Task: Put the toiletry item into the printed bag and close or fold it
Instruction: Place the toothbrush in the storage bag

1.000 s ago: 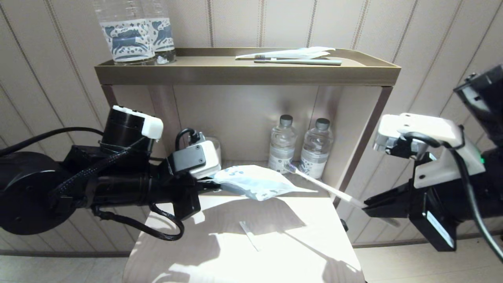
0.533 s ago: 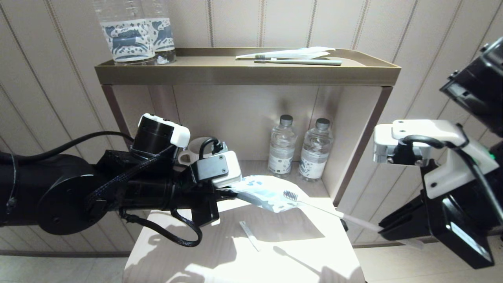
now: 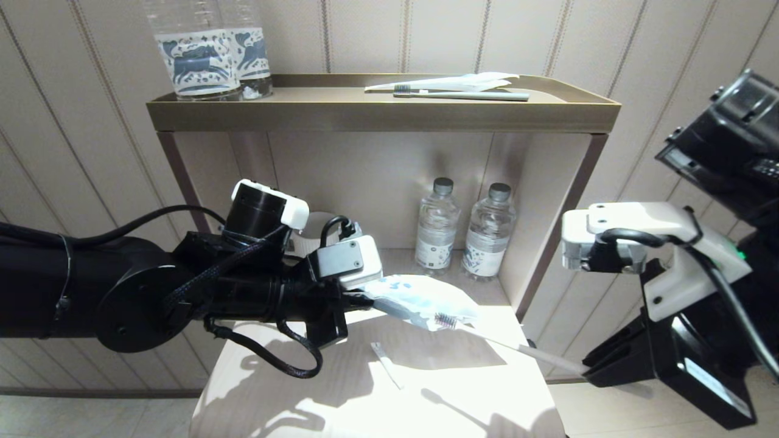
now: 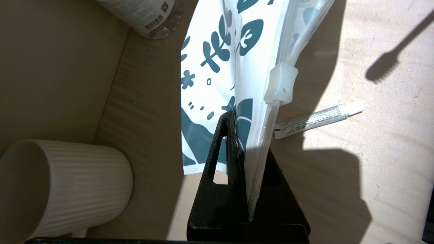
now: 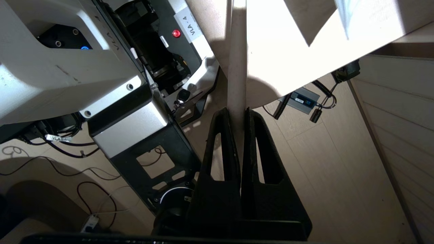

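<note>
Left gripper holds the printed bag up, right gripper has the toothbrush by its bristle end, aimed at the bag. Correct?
Not quite. The right gripper holds the toothbrush by its handle end; the head view shows the bristles at the far tip, right at the printed bag. The left gripper does hold the bag up.

Hard light glares off the white table [image 3: 462,389], casting sharp dark shadows; walls bow toward the head view's edges.

Toothbrushes: two, one [image 3: 499,340] over the table's right edge, one [image 3: 462,95] on the shelf top. Printed bags: one [image 3: 420,299]. Small bottles: two [image 3: 437,226] [image 3: 489,231], lower shelf. Large bottles: two [image 3: 195,52] [image 3: 251,48], shelf top's left corner. Cups: one [image 4: 67,189]. Sachets: one [image 3: 387,364]. Wrappers: one [image 3: 456,81].
</note>
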You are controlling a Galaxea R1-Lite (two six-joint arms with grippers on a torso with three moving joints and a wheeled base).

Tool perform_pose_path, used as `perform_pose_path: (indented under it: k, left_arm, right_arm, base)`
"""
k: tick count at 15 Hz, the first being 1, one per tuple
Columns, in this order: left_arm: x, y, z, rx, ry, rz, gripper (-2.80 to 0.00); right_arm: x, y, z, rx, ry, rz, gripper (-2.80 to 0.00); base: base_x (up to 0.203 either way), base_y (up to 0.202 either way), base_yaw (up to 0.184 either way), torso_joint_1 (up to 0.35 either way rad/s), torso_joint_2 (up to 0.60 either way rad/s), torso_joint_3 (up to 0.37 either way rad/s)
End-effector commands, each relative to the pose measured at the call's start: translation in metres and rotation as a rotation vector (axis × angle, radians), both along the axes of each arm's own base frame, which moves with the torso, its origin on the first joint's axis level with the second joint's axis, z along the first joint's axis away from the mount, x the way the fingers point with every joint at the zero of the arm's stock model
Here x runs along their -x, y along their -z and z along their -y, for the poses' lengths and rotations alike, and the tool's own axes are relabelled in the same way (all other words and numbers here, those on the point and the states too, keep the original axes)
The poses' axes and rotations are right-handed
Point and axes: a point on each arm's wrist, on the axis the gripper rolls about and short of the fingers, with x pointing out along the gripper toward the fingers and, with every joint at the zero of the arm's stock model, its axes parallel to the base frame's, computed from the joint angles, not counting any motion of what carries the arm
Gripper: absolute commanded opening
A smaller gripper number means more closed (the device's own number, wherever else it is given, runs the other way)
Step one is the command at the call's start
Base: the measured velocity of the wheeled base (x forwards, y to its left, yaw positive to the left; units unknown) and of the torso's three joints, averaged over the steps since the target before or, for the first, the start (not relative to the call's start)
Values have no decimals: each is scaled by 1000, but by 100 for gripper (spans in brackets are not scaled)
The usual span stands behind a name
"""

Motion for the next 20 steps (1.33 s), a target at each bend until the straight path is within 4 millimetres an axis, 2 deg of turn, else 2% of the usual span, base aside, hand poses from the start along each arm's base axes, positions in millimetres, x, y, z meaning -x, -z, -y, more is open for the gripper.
perform_pose_path:
  k: [1, 20]
  left_arm:
    - [2, 1, -1, -4, 4, -1, -280]
    - [21, 0, -7, 35, 86, -49, -280]
  right_arm:
    - [-9, 7, -6, 23, 2, -30, -280]
    - [-62, 23, -47, 2, -8, -93, -280]
  base:
    - [0, 0, 0, 0, 0, 0]
    - [0, 0, 0, 0, 0, 0]
